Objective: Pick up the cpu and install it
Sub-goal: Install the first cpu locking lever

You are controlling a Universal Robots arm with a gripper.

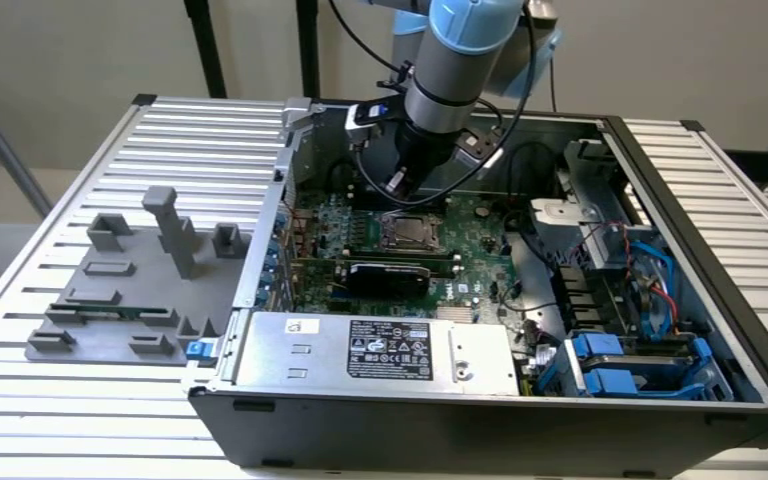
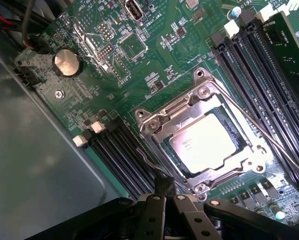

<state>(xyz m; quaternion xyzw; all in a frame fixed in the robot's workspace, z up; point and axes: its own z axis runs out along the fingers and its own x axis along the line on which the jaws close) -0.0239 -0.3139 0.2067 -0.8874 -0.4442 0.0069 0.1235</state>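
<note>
One cpu (image 2: 203, 142) lay seated in the motherboard socket (image 2: 204, 137), its silvery lid level inside the metal frame. Off to one side, the gripper (image 2: 164, 192) hovered, pinched fully together and carrying nothing. Seating looked flush, though glare hid one edge. Good practice there: keep movement vertical, avoiding any sideways nudge against the chip.

arm (image 1: 454, 50) over open PC case (image 1: 491, 400) | cpu (image 1: 408, 232) in motherboard socket | grey fixture (image 1: 131, 290) exterior view's left
</note>
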